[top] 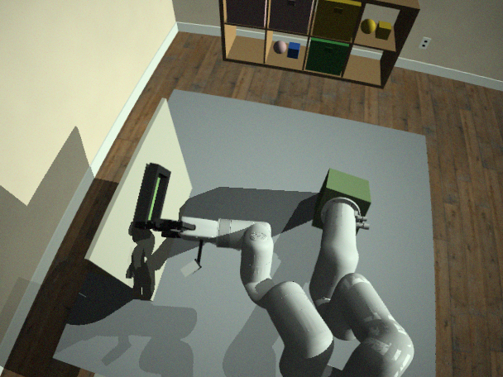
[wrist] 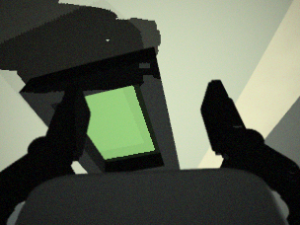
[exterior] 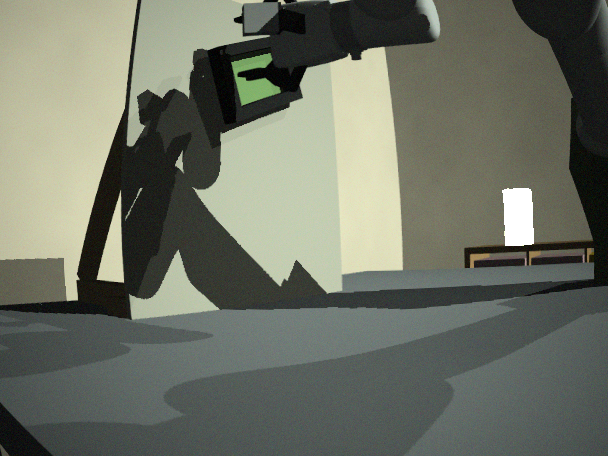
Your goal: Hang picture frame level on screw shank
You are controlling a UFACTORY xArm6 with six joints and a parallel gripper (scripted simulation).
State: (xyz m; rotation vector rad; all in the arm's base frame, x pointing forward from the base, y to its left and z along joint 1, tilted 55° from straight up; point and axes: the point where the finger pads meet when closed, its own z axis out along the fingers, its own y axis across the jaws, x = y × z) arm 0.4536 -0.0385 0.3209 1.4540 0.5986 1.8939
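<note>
The black picture frame (top: pixel 143 198) (exterior: pixel 224 90) (wrist: pixel 160 118) with its green picture (top: pixel 155 199) (exterior: pixel 250 95) (wrist: pixel 118 123) is against the pale board (top: pixel 167 140) (exterior: pixel 280 200). It is tilted: in the exterior view its lower edge rises to the right. The screw is not visible, so the seating cannot be told. My gripper (wrist: pixel 145 97) is open and empty at the near end of the frame. In the wrist view the left finger overlaps the frame's left part and the picture's edge; the right finger is over bare board, beyond the right side bar. Contact with the frame cannot be told.
The board stands upright on the grey mat (top: pixel 289 145). A green block (top: pixel 349 183) stands by the second arm's hand. A cube shelf (top: pixel 285 29) with bins stands at the far wall. The arm's shadow falls across the board.
</note>
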